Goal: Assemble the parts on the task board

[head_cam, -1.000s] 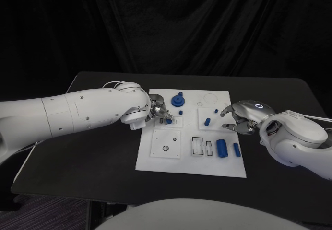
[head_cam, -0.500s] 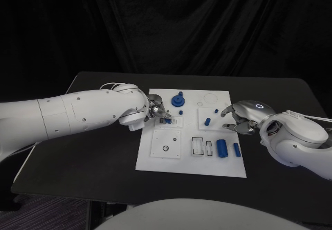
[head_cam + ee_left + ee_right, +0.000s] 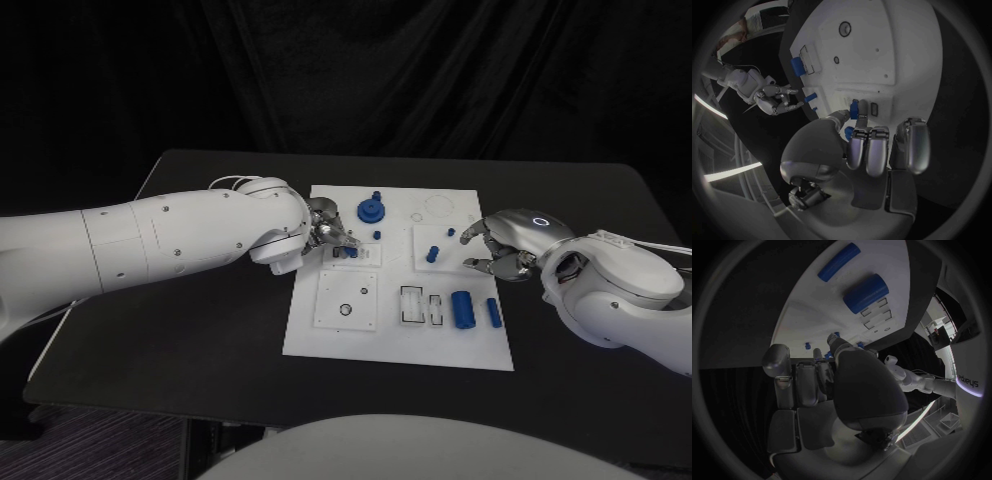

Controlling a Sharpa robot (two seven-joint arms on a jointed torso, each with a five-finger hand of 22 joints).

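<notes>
1. Black table [image 3: 188, 340] under a dark curtain carries one white task board [image 3: 346, 335], the landmark for everything below.
2. Nearest on the board's front half lie two blue cylinders side by side, one thick cylinder [image 3: 463, 309] and one thin cylinder [image 3: 493, 312], right of a row of small rectangular slots [image 3: 414, 305].
3. Left of those slots sits a square plate [image 3: 348, 300] with a round hole.
4. Over the board's right edge hovers the right hand [image 3: 495, 247], fingers curled; it holds nothing. One small blue peg [image 3: 431, 254] stands just beside it on the board.
5. At the board's left edge, the left hand [image 3: 326, 232] pinches a small blue part [image 3: 854, 108] between thumb and finger, low over a small plate.
6. Farther back stands one blue gear [image 3: 372, 210] with an upright post.
7. Writing shows on the robot's body in the right wrist view; what it says is unreadable.
</notes>
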